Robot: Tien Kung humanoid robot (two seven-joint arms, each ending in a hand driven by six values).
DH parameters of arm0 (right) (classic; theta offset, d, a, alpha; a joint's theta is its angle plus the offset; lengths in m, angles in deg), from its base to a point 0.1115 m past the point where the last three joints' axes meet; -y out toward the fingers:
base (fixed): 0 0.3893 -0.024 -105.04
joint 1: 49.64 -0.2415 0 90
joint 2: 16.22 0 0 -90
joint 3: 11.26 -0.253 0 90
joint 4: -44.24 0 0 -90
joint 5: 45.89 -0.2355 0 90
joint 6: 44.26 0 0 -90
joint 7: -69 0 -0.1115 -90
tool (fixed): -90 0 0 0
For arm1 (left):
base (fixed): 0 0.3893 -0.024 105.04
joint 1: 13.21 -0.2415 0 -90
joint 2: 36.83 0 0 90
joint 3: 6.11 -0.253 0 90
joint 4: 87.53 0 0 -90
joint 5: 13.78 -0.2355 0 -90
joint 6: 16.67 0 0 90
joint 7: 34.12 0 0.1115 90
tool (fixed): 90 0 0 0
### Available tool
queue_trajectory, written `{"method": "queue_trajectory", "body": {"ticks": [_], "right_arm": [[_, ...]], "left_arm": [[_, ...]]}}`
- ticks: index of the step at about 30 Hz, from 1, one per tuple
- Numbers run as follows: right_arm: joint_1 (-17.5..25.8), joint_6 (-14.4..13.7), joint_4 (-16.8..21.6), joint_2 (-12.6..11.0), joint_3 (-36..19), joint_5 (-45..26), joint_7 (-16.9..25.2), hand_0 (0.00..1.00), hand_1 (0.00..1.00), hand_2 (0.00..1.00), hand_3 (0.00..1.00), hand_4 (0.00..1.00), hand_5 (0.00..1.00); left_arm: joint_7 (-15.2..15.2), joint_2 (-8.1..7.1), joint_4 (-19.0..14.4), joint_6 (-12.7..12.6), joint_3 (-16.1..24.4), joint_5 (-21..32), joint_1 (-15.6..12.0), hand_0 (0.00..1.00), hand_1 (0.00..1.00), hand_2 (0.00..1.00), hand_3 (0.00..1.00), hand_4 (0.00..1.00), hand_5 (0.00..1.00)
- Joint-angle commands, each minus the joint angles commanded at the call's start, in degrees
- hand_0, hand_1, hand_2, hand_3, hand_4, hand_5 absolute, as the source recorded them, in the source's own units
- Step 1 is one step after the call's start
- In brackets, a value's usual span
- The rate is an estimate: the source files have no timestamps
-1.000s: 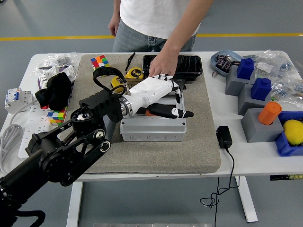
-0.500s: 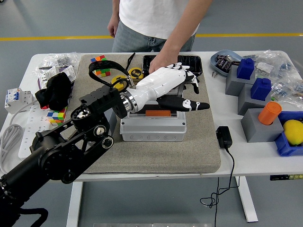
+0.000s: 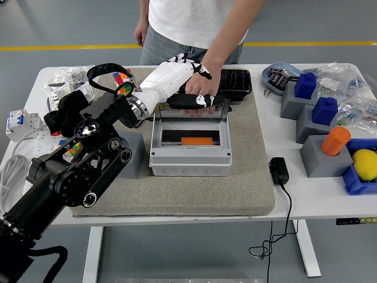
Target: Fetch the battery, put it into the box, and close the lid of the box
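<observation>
1. Fingers (image 3: 200,101) of the left hand (image 3: 177,79): spread open at the raised lid (image 3: 197,112), thumb across in front, other digits up in the air. They do not look closed on the lid's rim, though part of the view is masked by the person's hand (image 3: 203,88), which rests just behind and seems to touch the same rim.
2. Left of the surface (image 3: 177,203): black arm comes in from the lower left corner. Near it lie a black glove-like bundle (image 3: 70,112), bagged parts and a power strip (image 3: 20,138); none belong to the task.
3. Centre: the grey box (image 3: 189,154) sits on the mat (image 3: 194,188), lid tilted up at the back, interior exposed. An orange battery (image 3: 197,141) lies flat inside, toward the near wall.
4. Judged progress: fetching and placing appear finished, since the battery is already in the box. Closing is left; the lid is up and must swing down toward the near edge.
5. Right of the surface: grey blocks with blue pieces (image 3: 306,85), an orange cap (image 3: 336,140), a yellow item in a blue tray. Charger and cable (image 3: 278,171) sit near the mat's right edge.
6. Hard to make out: the lid is clear, so its exact angle and hinge line are unsure. Right hand is not visible anywhere.
</observation>
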Motion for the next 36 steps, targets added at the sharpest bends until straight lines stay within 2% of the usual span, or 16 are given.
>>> {"method": "queue_trajectory", "body": {"ticks": [4, 5, 10, 11, 16, 17, 26, 36], "right_arm": [[-0.07, 0.01, 0.03, 0.07, -0.11, -0.03, 0.06, 0.833, 0.762, 0.749, 0.806, 0.998, 0.998], [-0.06, 0.01, 0.03, 0.09, -0.14, -0.02, 0.07, 0.833, 0.762, 0.749, 0.806, 0.998, 0.998], [-0.08, -0.06, 0.02, 0.06, -0.36, 0.06, 0.03, 0.833, 0.762, 0.749, 0.806, 0.998, 0.998], [-0.09, -0.08, 0.03, 0.05, -0.38, 0.07, 0.02, 0.834, 0.762, 0.749, 0.806, 0.998, 0.998], [-0.08, -0.08, 0.04, 0.09, -0.44, 0.05, 0.05, 0.834, 0.762, 0.749, 0.806, 0.998, 0.998], [-0.07, -0.06, 0.05, 0.10, -0.38, 0.01, 0.07, 0.833, 0.762, 0.749, 0.806, 0.998, 0.998], [-0.06, -0.06, 0.03, 0.10, -0.70, 0.13, 0.08, 0.833, 0.762, 0.749, 0.806, 0.998, 0.998], [0.02, -0.05, 0.03, 0.13, -0.94, 0.23, 0.11, 0.833, 0.762, 0.749, 0.806, 0.998, 0.998]], "left_arm": [[0.32, -0.15, 1.70, 0.88, 0.10, 0.00, -0.18, 0.998, 0.887, 0.762, 0.746, 0.998, 0.998], [0.38, -0.19, 1.81, 1.03, -0.05, 0.00, -0.19, 0.998, 0.888, 0.761, 0.718, 0.998, 0.998], [0.32, -0.45, 1.48, 1.51, -1.23, 0.00, -0.44, 0.998, 0.888, 0.761, 0.718, 0.998, 0.998], [0.28, -0.53, 1.33, 1.58, -1.51, 0.00, -0.49, 0.998, 0.890, 0.753, 0.629, 0.998, 0.998], [0.10, -0.96, 0.19, 2.10, -2.65, 0.00, -0.56, 0.998, 0.890, 0.753, 0.629, 0.998, 0.998], [0.06, -1.08, 0.01, 2.25, -2.96, 0.00, -0.53, 0.998, 0.885, 0.743, 0.571, 0.998, 0.998], [-0.05, -1.83, -0.77, 2.84, -4.94, 1.07, -0.59, 0.998, 0.885, 0.741, 0.566, 0.998, 0.998], [-0.19, -3.07, -3.50, 2.55, -8.15, 3.57, -1.05, 0.998, 0.881, 0.736, 0.559, 0.998, 0.998]]}}
